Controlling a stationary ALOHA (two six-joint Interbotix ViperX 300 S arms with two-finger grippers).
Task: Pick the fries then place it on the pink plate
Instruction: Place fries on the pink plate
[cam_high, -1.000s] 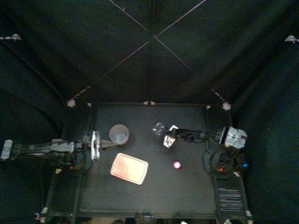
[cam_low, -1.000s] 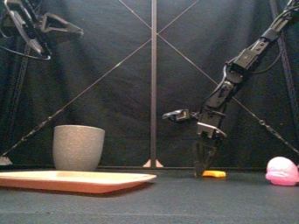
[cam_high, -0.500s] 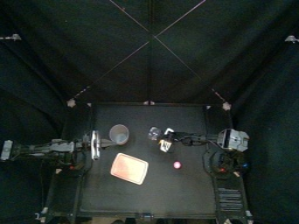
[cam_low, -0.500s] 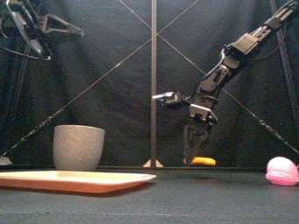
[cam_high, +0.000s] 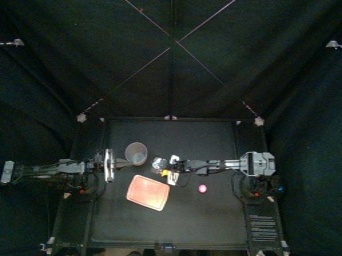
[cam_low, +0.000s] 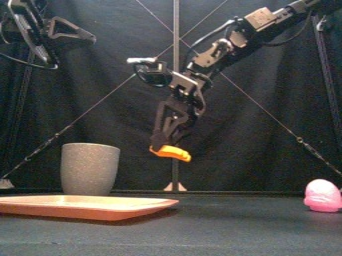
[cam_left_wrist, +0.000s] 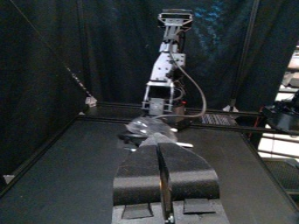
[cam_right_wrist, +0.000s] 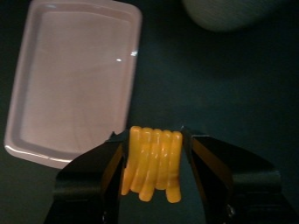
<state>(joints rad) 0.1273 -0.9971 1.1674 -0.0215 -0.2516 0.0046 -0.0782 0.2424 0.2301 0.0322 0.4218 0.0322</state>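
Note:
The orange fries (cam_low: 170, 153) hang in the air, held between the jaws of my right gripper (cam_low: 171, 146). In the top view the right gripper (cam_high: 170, 172) reaches in from the right, and the fries (cam_high: 171, 178) hover at the right edge of the pink plate (cam_high: 147, 192). The right wrist view shows the fries (cam_right_wrist: 155, 163) clamped between the fingers, with the plate (cam_right_wrist: 70, 83) lying just beyond them. My left gripper (cam_high: 107, 165) rests at the table's left side, and its jaws are pressed together in the left wrist view (cam_left_wrist: 160, 150).
A tall grey speckled cup (cam_low: 90, 168) stands behind the plate (cam_low: 87, 206) at the left. A small pink toy (cam_low: 321, 195) sits on the table to the right, also seen from above as the pink toy (cam_high: 202, 187).
My right gripper has lifted the fries off the table at the back right and carried them left and higher, up to the plate's edge. The left arm has stayed still.

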